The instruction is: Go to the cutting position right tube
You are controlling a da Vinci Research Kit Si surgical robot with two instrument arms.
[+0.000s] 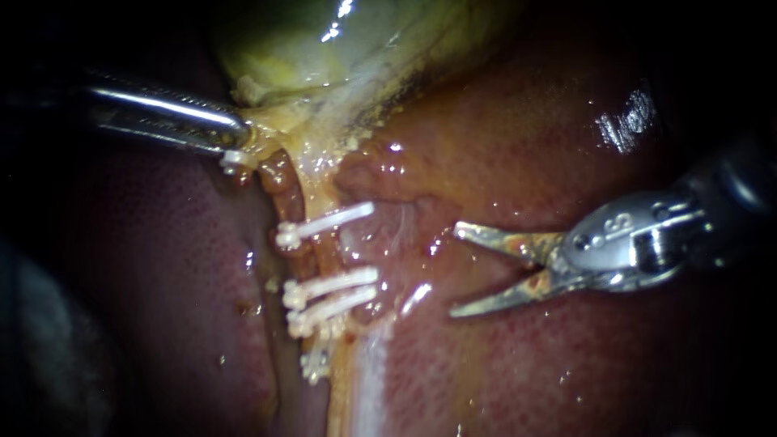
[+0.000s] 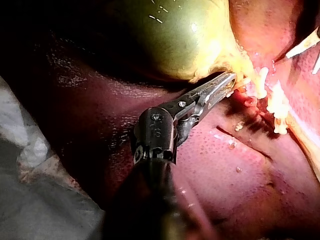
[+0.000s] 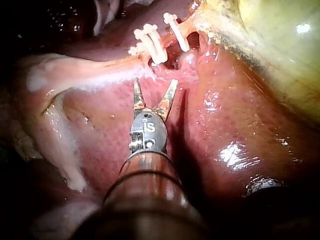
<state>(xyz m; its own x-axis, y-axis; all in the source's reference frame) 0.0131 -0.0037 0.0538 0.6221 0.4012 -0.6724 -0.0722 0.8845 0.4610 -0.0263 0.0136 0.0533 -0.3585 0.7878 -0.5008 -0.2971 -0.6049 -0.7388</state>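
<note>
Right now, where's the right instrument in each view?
Endoscope view: right instrument enters from the right, blades open, tips just right of the white clips.
Left wrist view: only its two blade tips show, beyond the clips, ahead of the left instrument.
Right wrist view: its own instrument, blades open just short of the clips.
Shared landmark: the white clips on the tube.

A thin, wet, yellow-orange tube (image 1: 324, 251), crossed by white clips (image 1: 332, 283), lies crosswise just ahead of the right instrument (image 1: 456, 271), apart from its open jaws.
</note>
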